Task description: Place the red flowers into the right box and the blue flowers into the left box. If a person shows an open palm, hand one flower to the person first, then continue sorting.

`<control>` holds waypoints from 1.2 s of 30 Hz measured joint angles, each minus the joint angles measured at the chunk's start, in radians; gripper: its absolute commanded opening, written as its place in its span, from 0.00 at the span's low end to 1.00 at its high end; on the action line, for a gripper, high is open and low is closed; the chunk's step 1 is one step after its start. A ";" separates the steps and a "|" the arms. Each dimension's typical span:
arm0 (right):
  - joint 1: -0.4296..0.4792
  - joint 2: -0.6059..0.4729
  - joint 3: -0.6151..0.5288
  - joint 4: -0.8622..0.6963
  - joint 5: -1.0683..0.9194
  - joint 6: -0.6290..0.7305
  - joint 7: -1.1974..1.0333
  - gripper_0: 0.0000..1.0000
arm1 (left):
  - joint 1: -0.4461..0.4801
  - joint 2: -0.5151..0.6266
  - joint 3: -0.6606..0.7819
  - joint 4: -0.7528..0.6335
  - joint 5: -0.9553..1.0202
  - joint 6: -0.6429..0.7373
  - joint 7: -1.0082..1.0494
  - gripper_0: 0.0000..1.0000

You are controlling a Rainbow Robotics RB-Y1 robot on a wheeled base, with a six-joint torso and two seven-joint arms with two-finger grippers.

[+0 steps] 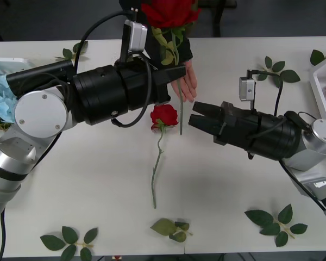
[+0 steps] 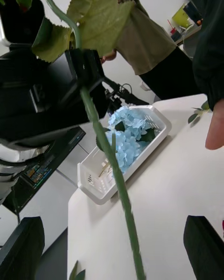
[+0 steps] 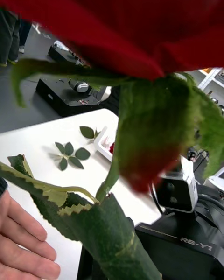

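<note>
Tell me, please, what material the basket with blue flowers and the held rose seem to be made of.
The left box: probably white moulded plastic, with slotted walls, a thick rim and a smooth matte surface. The rose, held by the left gripper: likely fabric petals and serrated cloth-like leaves on a smooth, plastic-looking green stem; it looks artificial.

left box [image 1: 5,62] far left | right box [image 1: 318,87] far right | rose [image 1: 164,116] on table [image 1: 217,185] between

The front camera looks down on the desk [image 1: 217,185] from above; both wrist cameras sit close against the held rose [image 1: 171,13], their shared subject.
</note>
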 measured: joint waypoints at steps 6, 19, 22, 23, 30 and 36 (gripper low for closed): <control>-0.047 0.028 0.003 0.001 0.051 -0.069 0.000 0.78 | 0.000 0.000 -0.012 0.007 0.000 -0.001 0.000 0.00; -0.099 0.031 0.071 0.001 0.013 -0.143 0.000 0.00 | 0.000 0.000 -0.013 0.012 0.003 -0.004 0.000 0.00; -0.100 0.031 0.081 0.001 0.013 -0.136 0.000 0.00 | 0.000 0.000 -0.013 0.019 0.003 -0.008 0.000 0.00; -0.100 0.031 0.084 0.001 0.012 -0.136 0.000 0.00 | 0.000 0.000 -0.013 0.021 0.003 -0.008 0.000 0.00; -0.100 0.030 0.086 0.001 0.009 -0.137 0.000 0.00 | 0.000 0.000 -0.013 0.024 0.003 -0.009 0.000 0.74; -0.107 0.014 0.077 0.001 -0.010 -0.141 0.000 0.00 | 0.000 0.000 -0.039 0.023 0.022 -0.096 0.000 1.00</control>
